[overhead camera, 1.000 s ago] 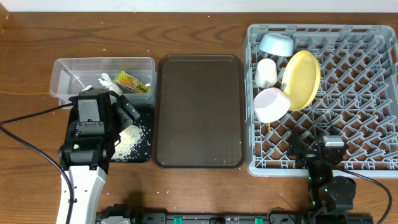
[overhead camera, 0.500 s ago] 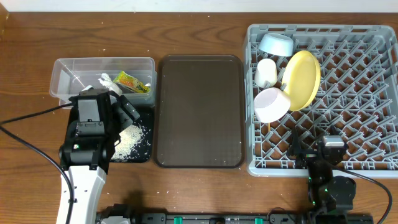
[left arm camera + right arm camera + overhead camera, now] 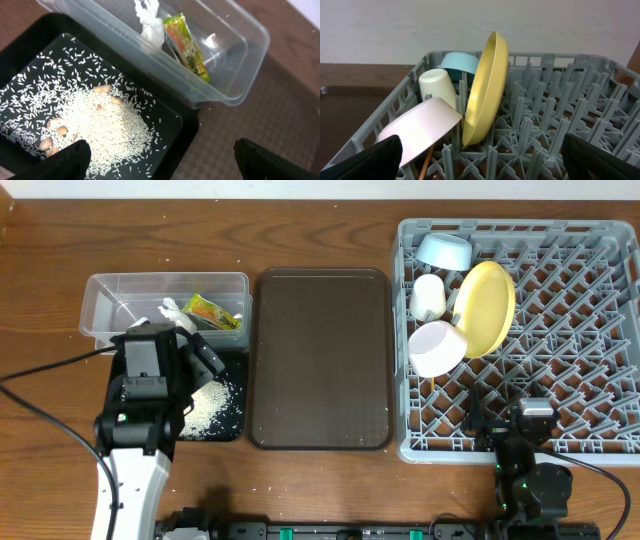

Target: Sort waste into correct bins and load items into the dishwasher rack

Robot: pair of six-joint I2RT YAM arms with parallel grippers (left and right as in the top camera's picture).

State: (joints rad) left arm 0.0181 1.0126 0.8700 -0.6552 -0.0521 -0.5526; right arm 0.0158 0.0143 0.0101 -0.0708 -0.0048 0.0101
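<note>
Tray lies between the rack, right, and the tub, left; rice bin sits before the tub

You see a dark brown tray | left of it: white rice, black bin, green-and-yellow wrapper, clear tub | right of it: grey rack, yellow plate, pink bowl, blue bowl, white cup

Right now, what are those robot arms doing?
The robot is holding both arms still. The crumpled white tissue and green-and-yellow snack wrapper lie in the clear plastic tub; the loose white rice sits in the shallow black bin. The round yellow plate, pale pink bowl, light blue bowl and small white cup are in the big grey dishwasher rack. The left claw is open over the bins, the right claw open by the rack, both holding nothing.
</note>
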